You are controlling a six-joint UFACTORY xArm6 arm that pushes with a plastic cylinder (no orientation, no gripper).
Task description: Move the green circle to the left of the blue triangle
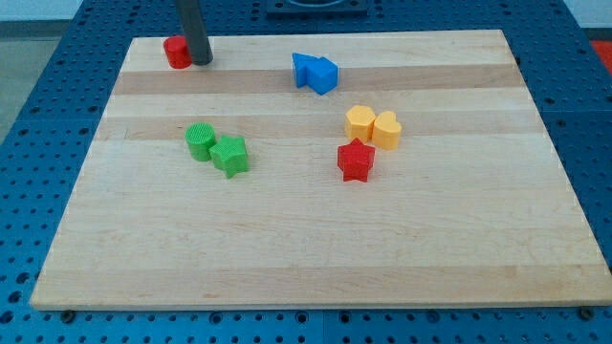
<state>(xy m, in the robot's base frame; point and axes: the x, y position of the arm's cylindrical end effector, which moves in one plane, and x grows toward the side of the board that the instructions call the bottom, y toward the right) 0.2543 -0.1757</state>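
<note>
Camera view. Table [306,268]: wooden, one arm.
- My tip [201,61]: bare rod, no gripper, nothing held; at table's 11 o'clock corner, touching a red block [176,52], shape unclear.
- Green circle [200,140]: left of centre, touching green star [230,155]; lies at 6 o'clock from my tip, apart.
- Blue triangle [324,75]: top centre, joined to another blue block [304,69]; at 2 o'clock from the circle.
- Judgement: tip must get below the circle and push toward 1 o'clock.

Red star [355,161]: middle of the counter [287,248], just below the yellow pair.
Yellow blocks [373,126]: two, touching side by side.
Green star [230,155]: view's left.
Red block [176,52]: top-left corner.
</note>
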